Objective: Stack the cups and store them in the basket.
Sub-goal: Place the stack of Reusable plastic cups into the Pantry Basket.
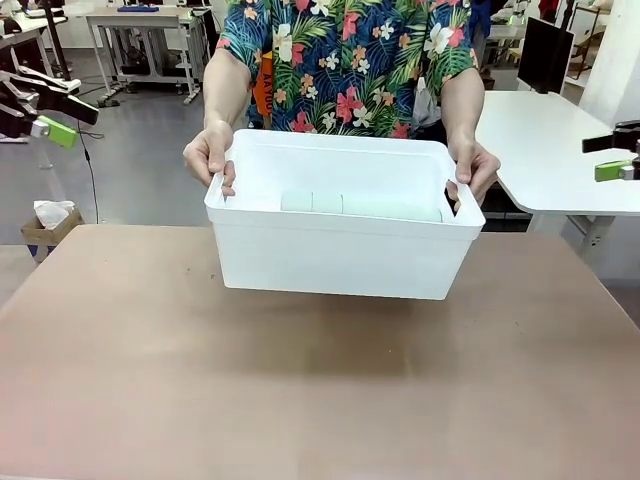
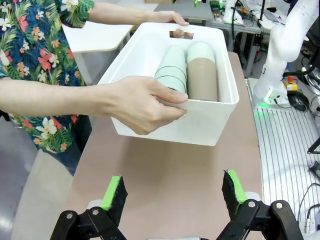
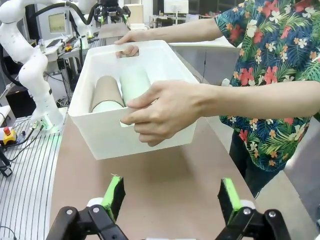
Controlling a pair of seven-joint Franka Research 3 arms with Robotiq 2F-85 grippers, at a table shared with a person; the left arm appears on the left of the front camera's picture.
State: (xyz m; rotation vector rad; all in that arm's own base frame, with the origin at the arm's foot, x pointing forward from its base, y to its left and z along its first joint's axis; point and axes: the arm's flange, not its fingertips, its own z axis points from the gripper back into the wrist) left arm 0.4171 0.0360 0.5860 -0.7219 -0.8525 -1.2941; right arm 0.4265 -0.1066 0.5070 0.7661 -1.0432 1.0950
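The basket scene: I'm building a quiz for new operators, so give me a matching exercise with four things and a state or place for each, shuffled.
Things:
1. basket
2. tan-brown cup
3. left gripper
4. table

States or places:
A. jaws open, holding nothing
B. lying on its side inside the tub
C. bare brown surface below the tub
D. held at both ends by the person's hands

Pairs: 1-D, 2-B, 3-A, 4-C

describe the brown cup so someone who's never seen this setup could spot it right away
Find the white basket that the person holds by its end handles above the brown table. Cups lie on their sides inside it. The tan-brown cup is the only one that isn't pale mint green.
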